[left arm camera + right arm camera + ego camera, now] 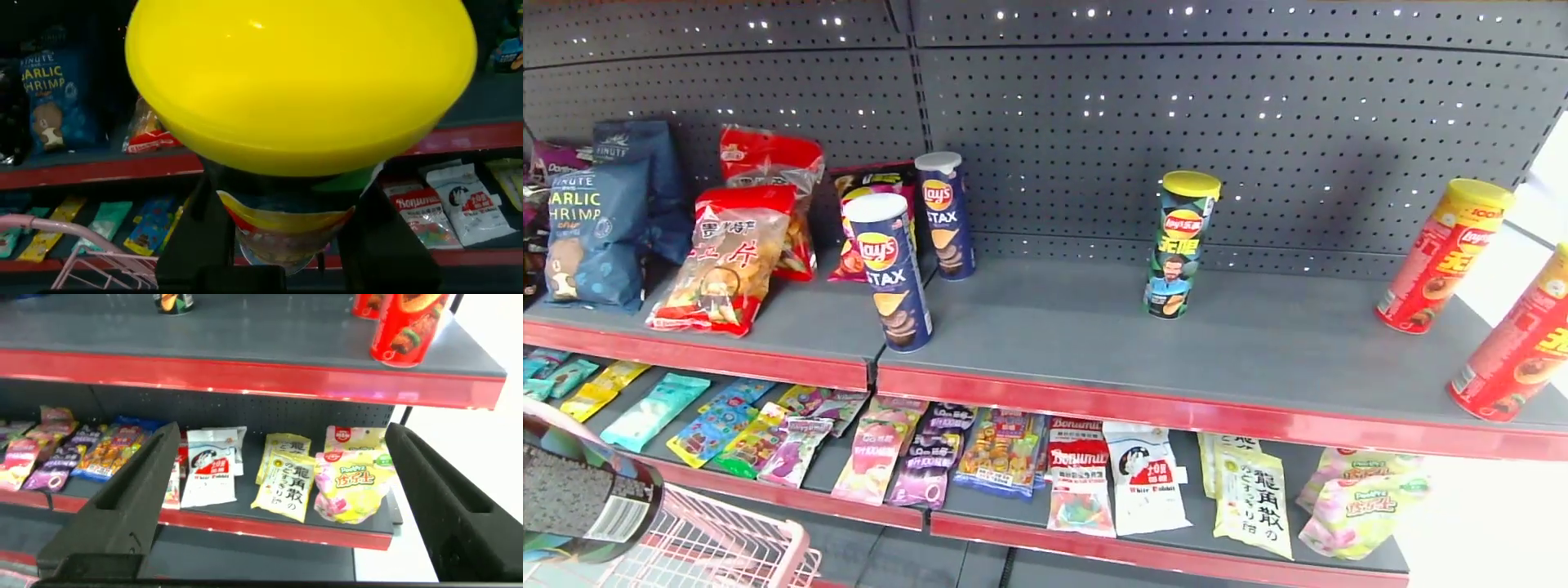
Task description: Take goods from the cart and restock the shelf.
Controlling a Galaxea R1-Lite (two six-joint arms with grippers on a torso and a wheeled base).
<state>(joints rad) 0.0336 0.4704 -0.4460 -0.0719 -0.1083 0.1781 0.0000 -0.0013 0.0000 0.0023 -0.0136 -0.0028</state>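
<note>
Left gripper [282,255] is clamped on the yellow-lidded chip can [302,73], a finger on either side of its body; the can hangs low on the robot's left, just above the pink cart [731,543]; its long axis looks tipped, lid toward the wrist, so it wants righting; the upper shelf [1094,327] lies up and to the right, with bare board beside the matching green can [1181,245]; left arm is nearer; right gripper [278,510] is spread wide and holds nothing, facing the candy packets [286,478].
</note>
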